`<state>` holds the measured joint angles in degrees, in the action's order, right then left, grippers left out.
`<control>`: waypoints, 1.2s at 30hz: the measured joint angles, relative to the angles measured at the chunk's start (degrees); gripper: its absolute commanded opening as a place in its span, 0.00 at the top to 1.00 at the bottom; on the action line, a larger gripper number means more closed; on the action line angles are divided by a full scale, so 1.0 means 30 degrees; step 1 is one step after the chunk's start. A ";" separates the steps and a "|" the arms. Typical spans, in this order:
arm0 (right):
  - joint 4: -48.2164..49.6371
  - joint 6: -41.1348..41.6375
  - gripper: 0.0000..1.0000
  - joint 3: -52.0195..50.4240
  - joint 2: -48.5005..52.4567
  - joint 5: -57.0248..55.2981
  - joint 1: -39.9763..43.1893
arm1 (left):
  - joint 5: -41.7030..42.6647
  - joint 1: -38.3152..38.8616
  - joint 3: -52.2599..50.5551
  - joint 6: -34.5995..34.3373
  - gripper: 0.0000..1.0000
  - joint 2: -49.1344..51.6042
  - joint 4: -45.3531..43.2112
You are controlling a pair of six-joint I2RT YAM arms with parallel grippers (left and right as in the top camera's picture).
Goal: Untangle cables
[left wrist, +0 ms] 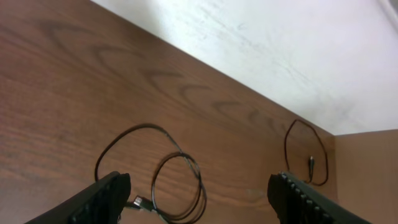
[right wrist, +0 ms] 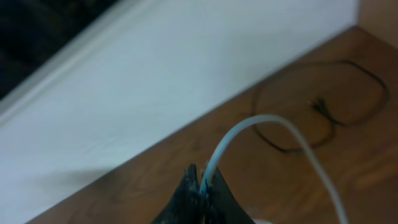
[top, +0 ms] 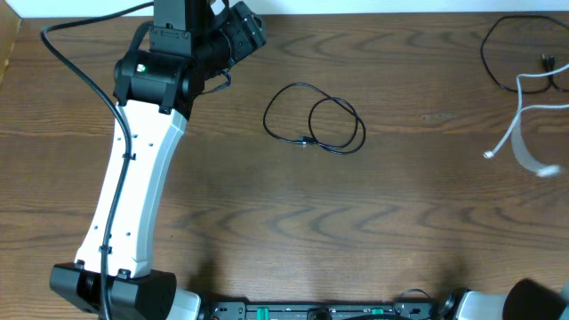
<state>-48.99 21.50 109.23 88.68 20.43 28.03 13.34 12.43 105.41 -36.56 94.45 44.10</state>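
- Left gripper (left wrist: 199, 194) hung released by the far edge.
- Right gripper (right wrist: 202, 188) grasped white cable (right wrist: 261, 118) by the right edge.
- Black cable (top: 313, 120) lay looped, well apart.

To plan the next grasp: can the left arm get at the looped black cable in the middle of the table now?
Probably yes. The left gripper hangs open and empty near the black cable, which lies flat on the bare table with nothing in between.

White cable (top: 519, 114); black cable (top: 310, 116); table (top: 267, 222) brown wood-grain; left arm (top: 133, 187) white, black joints
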 measured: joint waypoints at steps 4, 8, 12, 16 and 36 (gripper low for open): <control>-0.0284 0.0007 0.99 -0.0007 0.1705 -0.0270 0.0954 | 0.0000 0.0000 0.0000 0.0109 0.24 0.0000 0.0262; -0.0707 0.0007 0.99 -0.0007 0.3242 -0.1610 0.1115 | 0.0000 0.0000 0.0000 0.0138 0.24 0.0000 0.0262; -0.0685 0.0146 0.99 -0.0022 0.4575 -0.4364 0.1115 | 0.0000 0.0000 0.0000 0.0138 0.24 0.0000 0.0262; -0.0306 0.0328 0.45 -0.0029 0.6098 -0.7854 0.1304 | 0.0000 0.0000 0.0000 0.0138 0.24 0.0000 0.0306; -0.3745 -0.3825 0.01 -0.0095 0.8021 -0.1457 -0.0204 | -0.0007 0.0313 -0.0765 0.1865 0.19 0.0284 0.0831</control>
<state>-60.23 10.02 108.95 112.75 16.05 27.42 13.32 13.37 103.11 -30.96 95.31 46.59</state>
